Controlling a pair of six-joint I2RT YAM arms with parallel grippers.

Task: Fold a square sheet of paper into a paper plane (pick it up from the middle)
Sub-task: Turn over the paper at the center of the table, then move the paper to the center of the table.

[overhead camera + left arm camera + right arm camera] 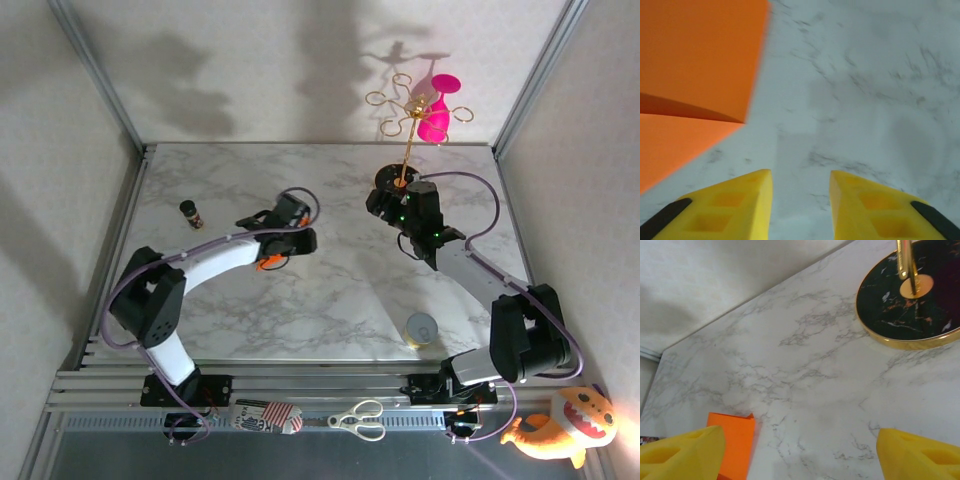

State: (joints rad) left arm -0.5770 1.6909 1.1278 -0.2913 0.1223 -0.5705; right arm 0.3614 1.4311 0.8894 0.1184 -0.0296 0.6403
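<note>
Currently, at the left tool [800, 176]: partly open, yellow fingers [747, 200] apart with bare marble table [865, 100] between them, nothing gripped. Just ahead and to the left of those fingers: the sheet of paper [690, 60], bright orange, lying on the table, folded, one layer's edge crossing another. No contact with either finger in the left wrist view. In the top external view: orange slivers at the left tool, near the table's middle.

At the right tool [800, 440]: wide open, nothing held, fingers well apart over bare marble. Near its left finger in the right wrist view: one narrow end of the sheet of paper. To the upper right there: black round base [920, 295] of the gold stand [905, 262], rimmed in gold, well apart from the paper. Hung on the stand: a pink glass [437, 115].
</note>
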